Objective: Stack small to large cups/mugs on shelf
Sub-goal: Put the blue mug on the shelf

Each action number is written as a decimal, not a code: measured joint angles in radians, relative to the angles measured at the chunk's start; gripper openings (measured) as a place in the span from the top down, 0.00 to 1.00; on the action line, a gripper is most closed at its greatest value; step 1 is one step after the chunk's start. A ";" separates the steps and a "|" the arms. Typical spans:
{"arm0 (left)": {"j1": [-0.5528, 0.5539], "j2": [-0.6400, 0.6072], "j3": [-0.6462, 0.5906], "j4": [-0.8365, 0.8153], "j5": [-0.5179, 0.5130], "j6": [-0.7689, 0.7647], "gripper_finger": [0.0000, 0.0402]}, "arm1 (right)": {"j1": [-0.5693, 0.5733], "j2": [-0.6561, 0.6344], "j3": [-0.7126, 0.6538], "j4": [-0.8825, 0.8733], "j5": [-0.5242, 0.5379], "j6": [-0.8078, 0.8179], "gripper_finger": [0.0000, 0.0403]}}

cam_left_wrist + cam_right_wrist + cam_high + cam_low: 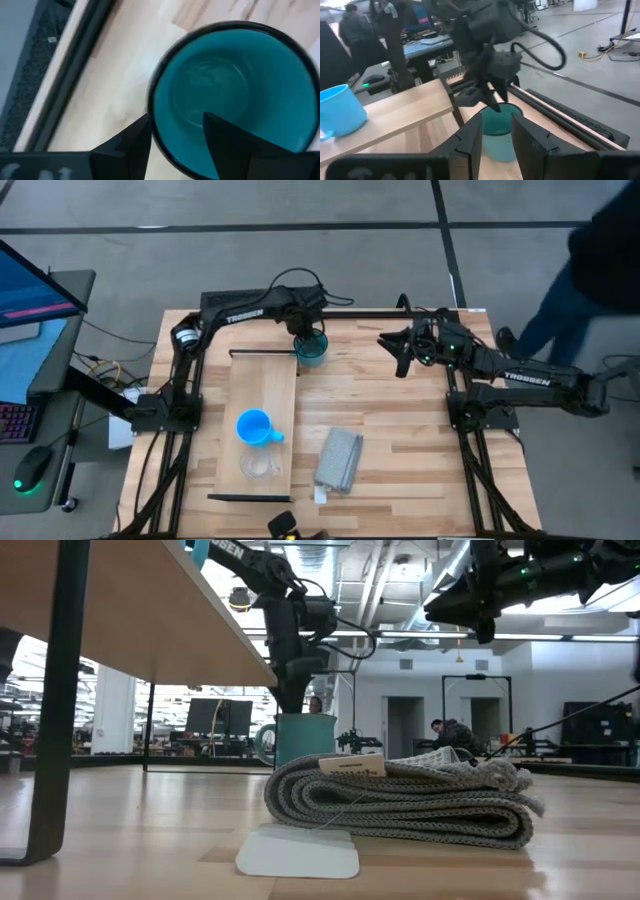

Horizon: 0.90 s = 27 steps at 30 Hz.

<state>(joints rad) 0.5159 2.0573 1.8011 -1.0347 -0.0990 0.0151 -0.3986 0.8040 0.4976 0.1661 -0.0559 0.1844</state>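
Where lettering can be read at all, we find it on the arms: "TROSSEN" in white on the left arm and again on the right arm in the high view. A pale tag lies on the folded grey cloth (400,802) in the low view, but its print is too small for us to read.

From above we see the teal mug (311,350) on the tabletop (420,450), just beside the far end of the shelf (262,385), with the left gripper (304,330) directly over it. The left wrist view alone shows us the grip: one finger inside the mug, the other outside, straddling the rim (155,107) with the jaws part open; we cannot tell whether they press the wall.

The bright blue mug (254,427) stands on the shelf, and the clear cup (258,466) stands near it on the same board, toward the near end. The low view hides the clear cup behind the shelf's raised board but shows a bit of the blue mug, the teal mug's handle and people in the room beyond.

The right gripper (403,352) hovers apart from the mug, fingers parted and empty; its wrist view shows the left gripper (492,97) at the teal mug.
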 joint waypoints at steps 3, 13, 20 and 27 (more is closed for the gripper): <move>0.001 0.005 0.000 0.004 -0.007 0.012 0.58 | 0.019 0.000 0.000 0.003 0.001 0.000 0.70; 0.016 0.006 -0.004 -0.003 0.012 0.029 0.58 | 0.044 0.000 0.000 0.003 0.002 0.001 0.70; 0.017 0.006 -0.005 -0.003 0.011 0.029 0.62 | 0.044 0.000 0.000 0.022 0.003 0.001 0.70; 0.019 0.006 -0.005 0.000 0.007 0.029 0.74 | 0.045 0.000 0.000 0.030 0.003 0.002 0.70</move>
<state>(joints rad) 0.5346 2.0636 1.7958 -1.0351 -0.0925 0.0441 -0.3534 0.8040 0.4976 0.1959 -0.0525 0.1860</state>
